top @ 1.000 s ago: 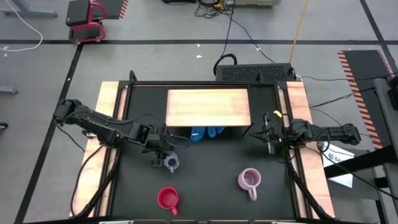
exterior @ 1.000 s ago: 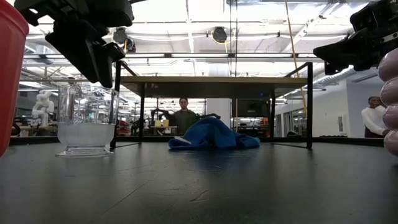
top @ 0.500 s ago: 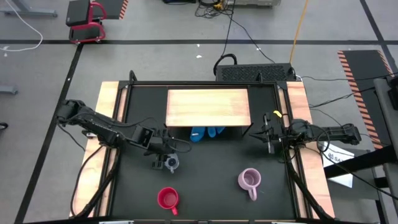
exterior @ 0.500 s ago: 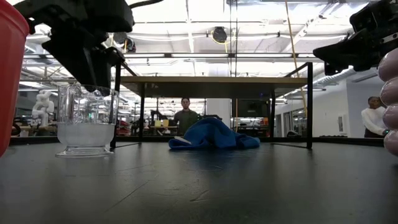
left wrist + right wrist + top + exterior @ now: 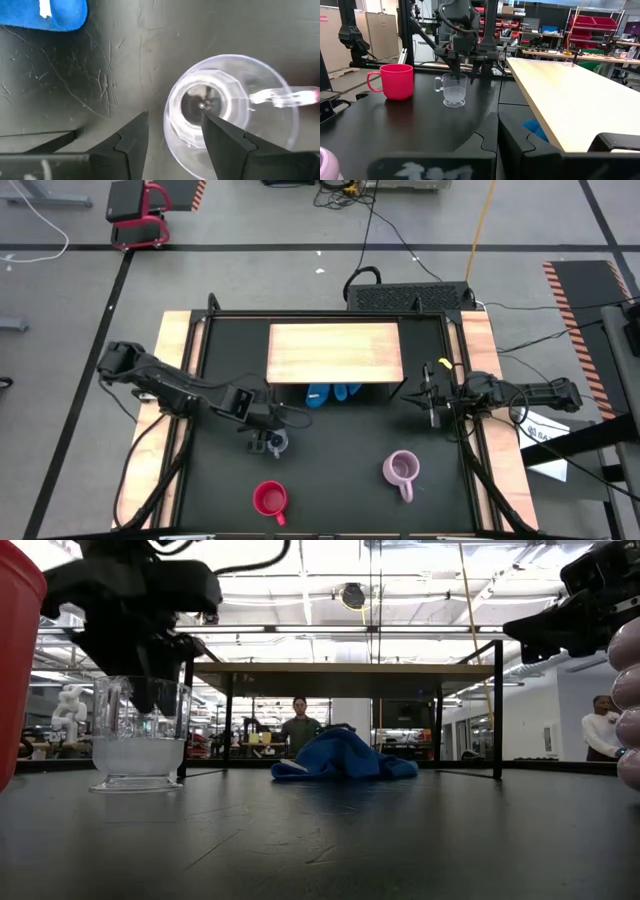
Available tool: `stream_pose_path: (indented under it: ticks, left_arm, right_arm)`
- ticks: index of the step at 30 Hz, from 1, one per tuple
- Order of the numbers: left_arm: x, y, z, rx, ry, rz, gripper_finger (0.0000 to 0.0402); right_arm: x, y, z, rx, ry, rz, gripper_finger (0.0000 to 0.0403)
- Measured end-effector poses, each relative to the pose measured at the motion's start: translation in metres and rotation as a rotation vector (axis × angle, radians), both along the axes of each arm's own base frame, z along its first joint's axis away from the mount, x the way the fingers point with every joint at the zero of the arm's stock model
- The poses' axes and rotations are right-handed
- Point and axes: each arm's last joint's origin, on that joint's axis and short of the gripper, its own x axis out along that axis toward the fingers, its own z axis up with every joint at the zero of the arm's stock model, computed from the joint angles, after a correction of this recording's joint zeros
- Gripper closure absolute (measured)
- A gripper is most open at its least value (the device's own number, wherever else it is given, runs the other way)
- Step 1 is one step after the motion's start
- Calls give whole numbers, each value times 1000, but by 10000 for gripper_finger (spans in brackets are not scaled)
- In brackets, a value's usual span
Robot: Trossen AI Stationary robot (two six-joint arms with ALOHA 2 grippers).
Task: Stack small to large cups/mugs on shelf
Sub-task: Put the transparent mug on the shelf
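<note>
While the left gripper (image 5: 172, 137) was held directly above the upright glass cup (image 5: 277, 442) on the tabletop, its spread jaws were seen straddling the near rim wall, one inside, one outside. The right gripper (image 5: 432, 406), pressed shut, was parked beside the shelf (image 5: 335, 352), well apart.

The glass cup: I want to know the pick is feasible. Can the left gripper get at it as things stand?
Probably yes. The left gripper is open directly above the glass cup, one finger over its inside, one outside the rim, and nothing lies between them.
</note>
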Motion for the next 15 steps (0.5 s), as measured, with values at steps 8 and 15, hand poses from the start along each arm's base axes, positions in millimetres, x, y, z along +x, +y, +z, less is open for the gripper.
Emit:
stream_pose_path:
  ticks: [8, 15]
  left_arm:
    - [3, 5, -4, 4, 18, -2, 218]
    - [1, 8, -1, -36, 20, -2, 218]
  right_arm:
    - [0, 0, 0, 0, 0, 0, 403]
    - [0, 0, 0, 0, 0, 0, 403]
